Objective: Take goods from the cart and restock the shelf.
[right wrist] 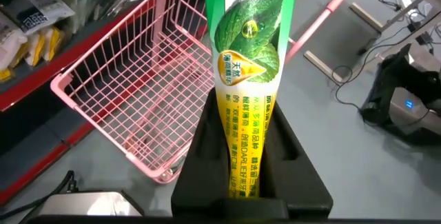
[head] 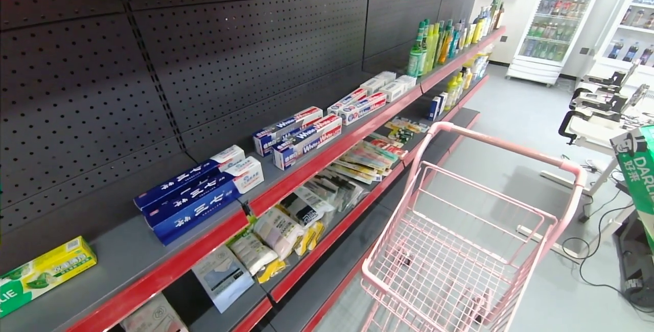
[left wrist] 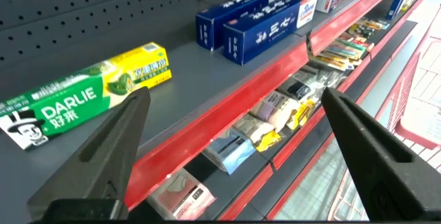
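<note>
The green toothpaste box point(right wrist: 251, 38) is clamped between the fingers of the right gripper point(right wrist: 246, 124). Its long axis runs in line with those fingers, one end seated back toward the palm and the other sticking out well past the fingertips. In the head view the box point(head: 638, 168) is at the far right, to the right of the pink cart point(head: 511, 146) and well apart from the shelf point(head: 127, 250). The left gripper point(left wrist: 234, 93) hangs at the near left end of the shelf with its fingers spread wide and holding nothing. A second green box point(left wrist: 83, 100) lies flat on the shelf there, its length along the shelf, with blue boxes point(head: 199, 194) farther along.
</note>
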